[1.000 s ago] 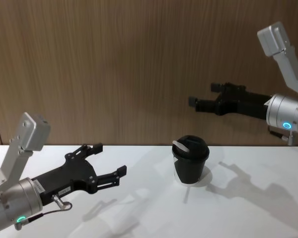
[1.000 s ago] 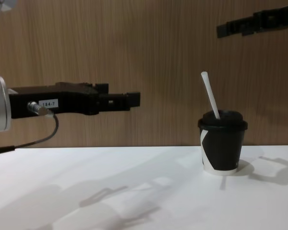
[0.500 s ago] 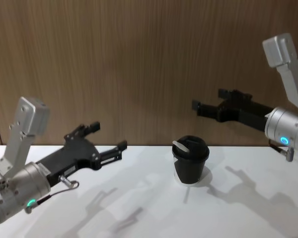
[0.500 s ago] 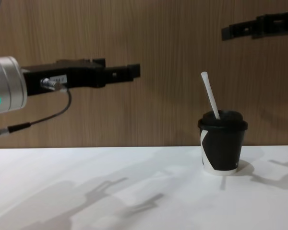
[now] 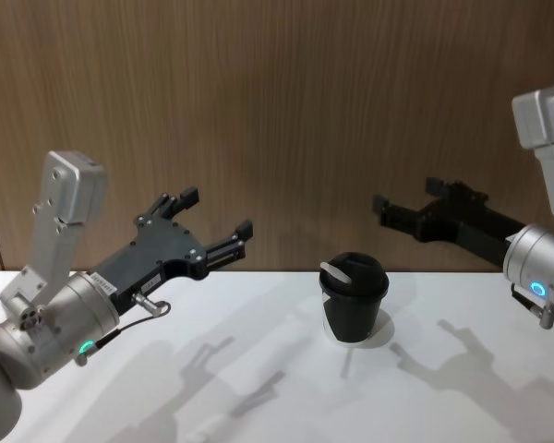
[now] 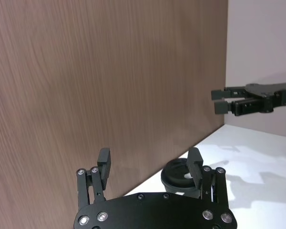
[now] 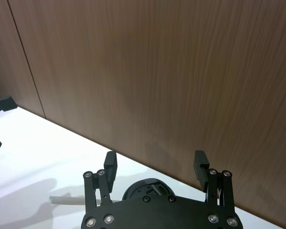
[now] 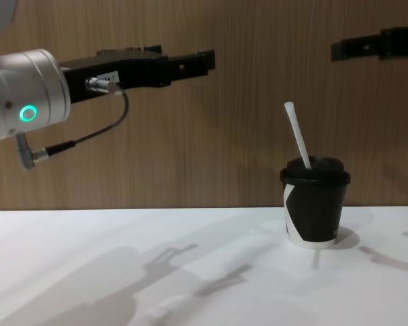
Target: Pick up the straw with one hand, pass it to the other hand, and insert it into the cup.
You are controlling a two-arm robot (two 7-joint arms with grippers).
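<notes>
The black cup (image 5: 355, 305) (image 8: 313, 212) stands upright on the white table, right of centre. The white straw (image 8: 298, 136) (image 5: 334, 272) sticks out through its lid, leaning left. My left gripper (image 5: 216, 212) (image 8: 202, 61), the one with the label and cable, hangs open and empty in the air, well left of the cup and above it. My right gripper (image 5: 404, 205) (image 8: 341, 49) is open and empty too, high up and to the right of the cup. In the wrist views the left gripper (image 6: 149, 157) and right gripper (image 7: 155, 162) show fingers wide apart, with the cup (image 6: 177, 174) beyond them.
A wood-panelled wall (image 5: 258, 92) rises straight behind the table's far edge, close behind the cup. The white table (image 5: 258, 388) stretches to the left and front of the cup, carrying only shadows of the arms.
My left gripper has risen and swung up and a little toward the cup. My right gripper has drawn back to the right. Cup and straw have not moved.
</notes>
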